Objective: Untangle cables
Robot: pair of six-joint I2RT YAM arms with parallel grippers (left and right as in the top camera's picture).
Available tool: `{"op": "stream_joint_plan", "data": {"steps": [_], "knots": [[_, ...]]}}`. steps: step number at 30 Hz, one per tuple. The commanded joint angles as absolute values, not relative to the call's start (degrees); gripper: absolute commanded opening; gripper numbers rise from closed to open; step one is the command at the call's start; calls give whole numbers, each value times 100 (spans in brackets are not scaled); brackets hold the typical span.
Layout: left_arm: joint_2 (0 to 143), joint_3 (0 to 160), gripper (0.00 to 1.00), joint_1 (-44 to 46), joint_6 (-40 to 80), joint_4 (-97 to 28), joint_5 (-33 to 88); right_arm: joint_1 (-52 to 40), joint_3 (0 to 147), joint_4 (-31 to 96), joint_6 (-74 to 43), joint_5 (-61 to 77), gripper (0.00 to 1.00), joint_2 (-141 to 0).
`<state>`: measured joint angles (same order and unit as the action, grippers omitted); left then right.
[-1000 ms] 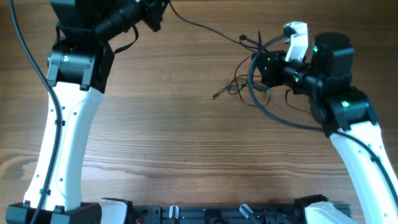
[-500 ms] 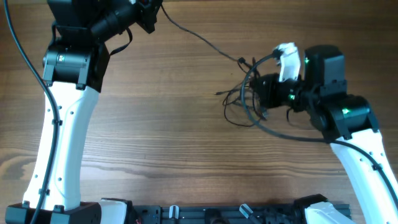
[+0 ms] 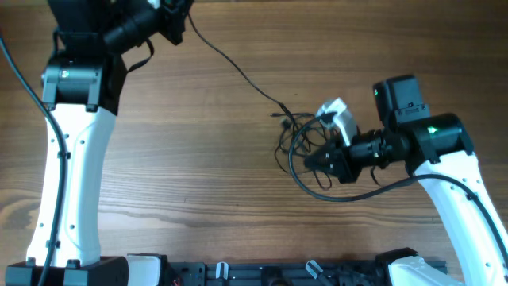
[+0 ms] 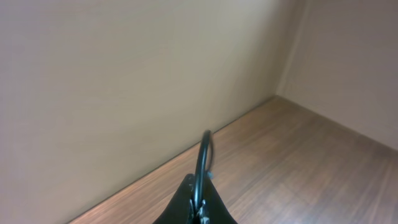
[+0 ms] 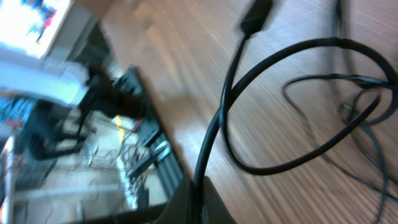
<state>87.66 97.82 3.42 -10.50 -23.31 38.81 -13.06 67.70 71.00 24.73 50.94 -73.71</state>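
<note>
Mid-untangling, with most of the cables [image 3: 305, 141] bunched in a loose snarl held up above the tabletop [image 3: 198, 159], right of centre at about three o'clock in the overhead view. One strand [image 3: 238, 71] stretched out of the snarl toward eleven o'clock, nearly straight, up to the left end effector [image 4: 198, 205] at the far corner. Left end effector pressed together on that strand, a short loop of cord standing up from between the fingertips in the wrist view. Right end effector [image 3: 317, 160] at the four o'clock edge of the snarl, pressed together too, apparently pinching one of its cords; too blurred in the wrist view to be sure which. A thick loop [image 3: 337, 199] of arm wiring curling round the snarl at six o'clock, close against the thin cords.

Judged as the pull-apart step, far from done: loops crossed over one another, no cord lying fully separate.

Possible trouble from here:
- Cinching instead of loosening, through more pull along the eleven o'clock line with the crossings unopened.
- Slipping of the wire-thin strand out of either pinch under a sudden tug, or strain on a small plug end snagged in a loop.
- Catching of the arm wiring in the snarl, through a sweep of the right wrist toward nine o'clock.
- Dragging the whole bunch through the air rather than parting it.
</note>
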Motion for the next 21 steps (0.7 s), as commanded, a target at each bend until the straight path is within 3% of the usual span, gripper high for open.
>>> {"op": "stream_joint_plan", "data": {"steps": [1,3,7,11,15,21], "knots": [[8853,9902,4,121,-1181,-2412,3822,-1317,6790,6888,3428,5791,5,-7437],[8875,9902,4,78,-1181,-2473,3802,-1310,6792,6329,3105,5909,5,-7437],[8932,9900,4,47,-1184,-2611,3758,-1238,6792,4318,1035,5159,4,-7439],[9063,9900,4,45,-1184,-2709,3739,-1127,6814,2604,-615,3411,4,-7439],[9174,9900,4,45,-1186,-2711,3736,-910,6860,2112,-1337,2169,4,-7443],[9196,9900,4,-64,-1273,-2740,3741,-403,6866,2344,-2353,580,4,-7481]]}}
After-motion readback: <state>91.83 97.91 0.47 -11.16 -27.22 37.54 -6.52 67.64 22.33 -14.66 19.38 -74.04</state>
